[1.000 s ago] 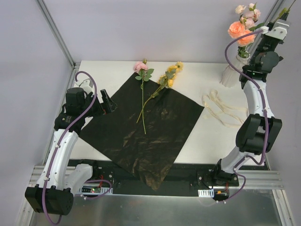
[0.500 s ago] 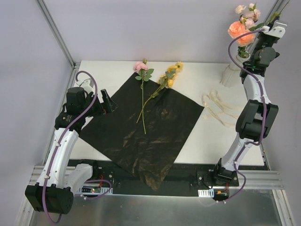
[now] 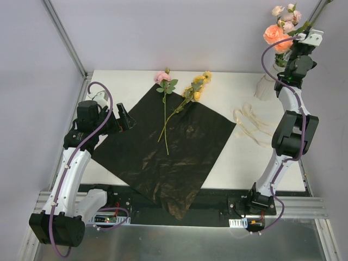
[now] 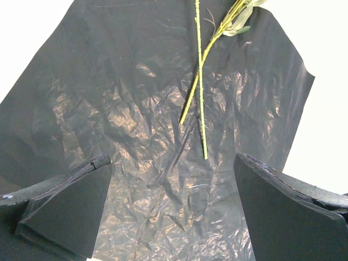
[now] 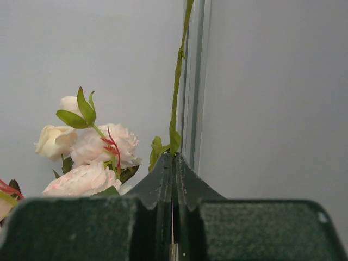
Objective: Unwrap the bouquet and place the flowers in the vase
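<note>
R gripper (image 5: 173, 159) pinches flower stem (image 5: 177, 81), long axis upright.

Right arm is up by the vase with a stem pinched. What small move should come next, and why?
Probably ease the right gripper down toward the vase so the pinched stem slides in: its jaws are shut on that stem, high beside the flowers already standing in the vase. Which end points down I cannot tell.
</note>
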`<state>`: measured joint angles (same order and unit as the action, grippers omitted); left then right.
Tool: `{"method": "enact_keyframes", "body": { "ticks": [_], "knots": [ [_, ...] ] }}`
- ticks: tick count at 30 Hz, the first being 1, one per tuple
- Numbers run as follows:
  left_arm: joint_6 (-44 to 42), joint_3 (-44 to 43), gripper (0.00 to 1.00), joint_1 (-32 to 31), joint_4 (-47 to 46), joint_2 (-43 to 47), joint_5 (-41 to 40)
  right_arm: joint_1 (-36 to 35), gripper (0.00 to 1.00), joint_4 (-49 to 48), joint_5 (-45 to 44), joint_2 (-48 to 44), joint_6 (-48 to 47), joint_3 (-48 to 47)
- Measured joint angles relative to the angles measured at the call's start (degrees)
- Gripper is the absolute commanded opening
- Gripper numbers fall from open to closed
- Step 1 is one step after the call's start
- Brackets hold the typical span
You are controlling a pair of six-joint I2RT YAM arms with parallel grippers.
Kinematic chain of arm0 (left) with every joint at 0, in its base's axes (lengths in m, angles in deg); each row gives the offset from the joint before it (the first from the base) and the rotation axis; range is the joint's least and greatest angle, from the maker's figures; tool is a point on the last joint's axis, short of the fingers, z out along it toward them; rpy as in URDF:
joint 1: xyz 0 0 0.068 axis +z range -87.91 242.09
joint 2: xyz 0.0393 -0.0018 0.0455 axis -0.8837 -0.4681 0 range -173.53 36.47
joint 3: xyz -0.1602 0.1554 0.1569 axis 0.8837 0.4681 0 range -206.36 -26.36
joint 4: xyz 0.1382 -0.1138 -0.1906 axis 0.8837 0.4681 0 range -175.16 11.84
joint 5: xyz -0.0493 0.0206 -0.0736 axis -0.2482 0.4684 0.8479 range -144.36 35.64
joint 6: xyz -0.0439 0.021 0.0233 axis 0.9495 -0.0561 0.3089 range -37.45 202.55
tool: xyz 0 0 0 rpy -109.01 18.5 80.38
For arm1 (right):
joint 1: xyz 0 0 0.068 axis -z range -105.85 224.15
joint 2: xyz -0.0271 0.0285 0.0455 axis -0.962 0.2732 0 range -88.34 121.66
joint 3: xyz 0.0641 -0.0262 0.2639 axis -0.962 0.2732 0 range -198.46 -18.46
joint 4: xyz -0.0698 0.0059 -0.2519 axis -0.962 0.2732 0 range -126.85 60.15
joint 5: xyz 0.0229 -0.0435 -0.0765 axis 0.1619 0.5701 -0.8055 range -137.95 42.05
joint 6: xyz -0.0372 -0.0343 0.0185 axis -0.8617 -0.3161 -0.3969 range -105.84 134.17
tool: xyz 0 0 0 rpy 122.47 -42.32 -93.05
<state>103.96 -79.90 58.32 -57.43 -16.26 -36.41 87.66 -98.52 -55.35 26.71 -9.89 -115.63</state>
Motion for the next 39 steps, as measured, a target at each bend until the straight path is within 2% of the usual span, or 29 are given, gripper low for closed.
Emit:
{"method": "enact_keyframes", "body": {
  "ticks": [7,15,22,29,34,39],
  "knots": [
    [0.00,0.00,0.99,0.00,0.00,0.00,0.00,0.00,0.00,1.62,1.46,0.33,-0.63,0.92],
    [0.00,0.00,0.99,0.00,0.00,0.00,-0.02,0.00,0.33,7.02,0.68,0.33,-1.64,3.39],
    [0.00,0.00,0.99,0.00,-0.02,0.28,-0.04,0.00,0.40,14.91,-1.25,-1.73,0.35,6.27],
    [0.00,0.00,0.99,0.00,-0.02,1.11,-0.09,-0.63,0.55,29.22,-5.44,-10.32,6.56,8.20],
    [0.00,0.00,0.99,0.00,-0.02,1.16,-0.26,-2.71,0.55,39.45,-8.50,-19.67,13.03,9.94],
    [0.00,0.00,0.99,0.00,-0.02,1.11,-0.52,-9.27,0.54,49.51,-11.32,-27.08,20.26,11.82]
  ]
}}
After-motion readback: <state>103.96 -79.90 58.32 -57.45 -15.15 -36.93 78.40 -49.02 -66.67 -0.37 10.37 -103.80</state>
